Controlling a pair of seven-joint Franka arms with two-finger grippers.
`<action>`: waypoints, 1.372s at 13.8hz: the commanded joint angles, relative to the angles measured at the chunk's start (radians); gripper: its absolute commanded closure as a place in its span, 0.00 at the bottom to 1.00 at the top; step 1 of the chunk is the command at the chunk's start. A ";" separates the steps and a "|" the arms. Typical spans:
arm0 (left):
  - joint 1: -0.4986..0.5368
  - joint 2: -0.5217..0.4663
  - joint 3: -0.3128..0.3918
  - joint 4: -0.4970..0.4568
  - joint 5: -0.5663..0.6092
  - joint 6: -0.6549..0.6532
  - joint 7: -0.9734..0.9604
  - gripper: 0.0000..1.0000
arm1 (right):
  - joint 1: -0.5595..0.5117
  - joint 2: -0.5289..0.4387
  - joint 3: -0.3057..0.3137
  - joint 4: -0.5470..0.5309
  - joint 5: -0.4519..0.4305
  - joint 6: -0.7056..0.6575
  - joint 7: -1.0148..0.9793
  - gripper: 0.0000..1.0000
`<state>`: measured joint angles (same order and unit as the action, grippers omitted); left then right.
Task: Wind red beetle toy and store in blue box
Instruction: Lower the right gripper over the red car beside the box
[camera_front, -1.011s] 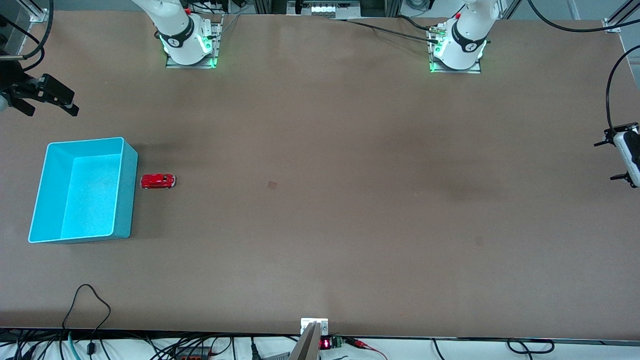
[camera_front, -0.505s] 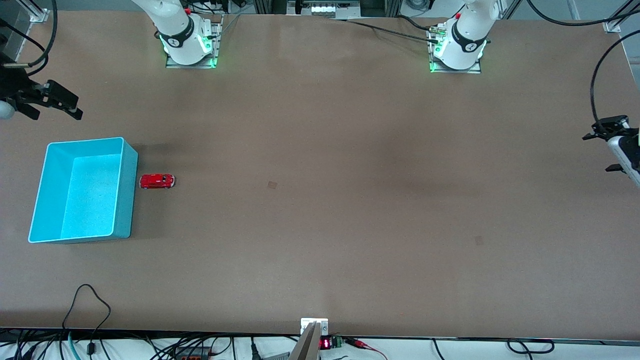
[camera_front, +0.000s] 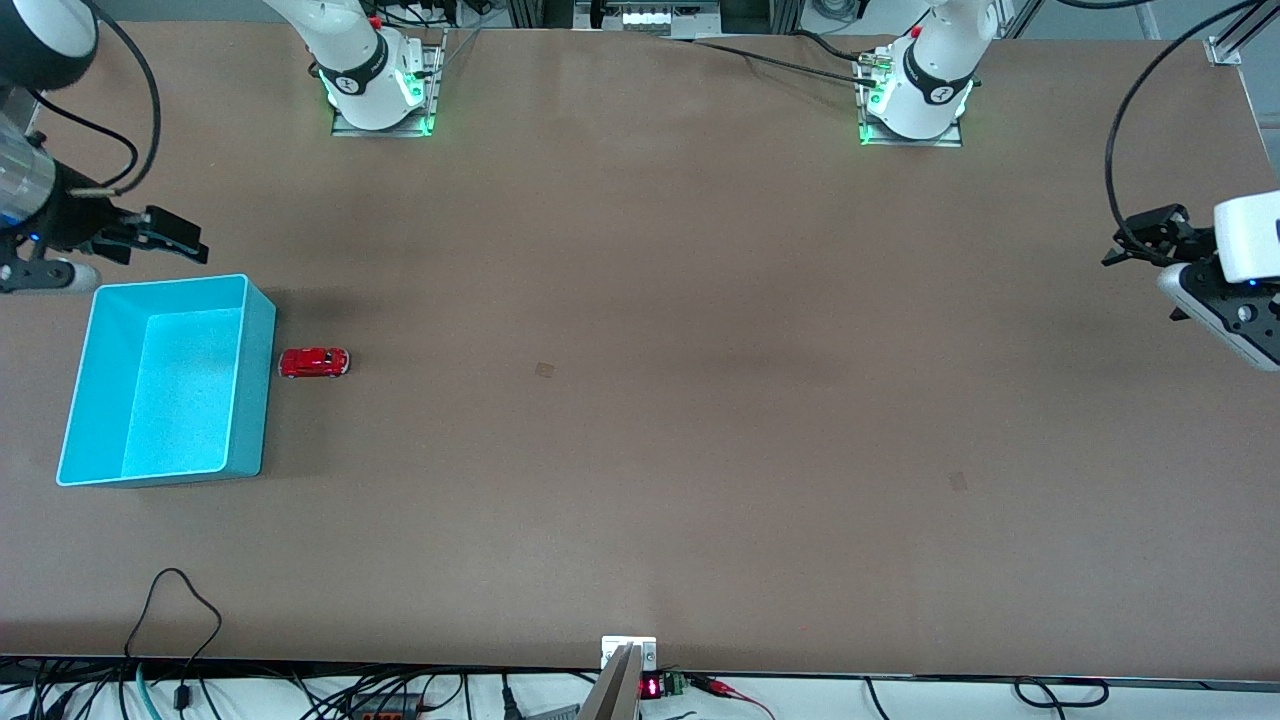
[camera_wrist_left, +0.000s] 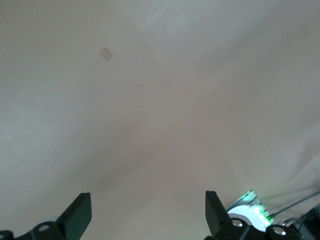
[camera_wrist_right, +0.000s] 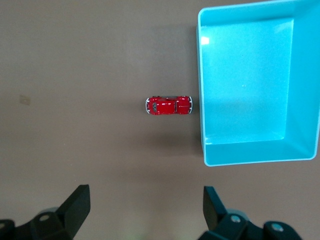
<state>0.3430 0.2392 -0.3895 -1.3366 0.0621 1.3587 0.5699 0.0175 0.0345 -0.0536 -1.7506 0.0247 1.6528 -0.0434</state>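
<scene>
The red beetle toy (camera_front: 314, 362) stands on the brown table, close beside the blue box (camera_front: 257, 390) on the side toward the left arm's end. The box is empty. My right gripper (camera_front: 160, 238) hangs open and empty over the table at the right arm's end, above the box's edge nearest the robot bases. In the right wrist view the toy (camera_wrist_right: 169, 105) and the box (camera_wrist_right: 245, 90) lie ahead of the open right gripper (camera_wrist_right: 148, 207). My left gripper (camera_front: 1140, 280) is open and empty over the left arm's end of the table; its wrist view shows its own open gripper (camera_wrist_left: 148, 215) over bare table.
The arm bases (camera_front: 380, 90) (camera_front: 915, 95) stand along the table's edge farthest from the front camera. Small faint square marks (camera_front: 544, 369) (camera_front: 958, 481) sit on the table top. Cables (camera_front: 180, 600) lie at the edge nearest the front camera.
Both grippers have swung inward over the table. The right gripper has come closer to the box and toy. The toy and box have not moved.
</scene>
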 joint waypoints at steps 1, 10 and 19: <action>-0.105 -0.125 0.047 -0.103 -0.008 0.023 -0.239 0.00 | -0.005 0.054 0.003 0.033 0.018 -0.019 -0.030 0.00; -0.375 -0.336 0.357 -0.389 -0.054 0.298 -0.634 0.00 | -0.008 0.214 0.003 -0.032 0.021 0.165 -0.509 0.00; -0.371 -0.308 0.359 -0.345 -0.068 0.274 -0.624 0.00 | -0.040 0.358 0.003 -0.142 0.021 0.398 -1.241 0.00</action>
<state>-0.0205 -0.0699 -0.0383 -1.6947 0.0077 1.6408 -0.0632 -0.0142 0.3625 -0.0567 -1.8800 0.0315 1.9988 -1.1505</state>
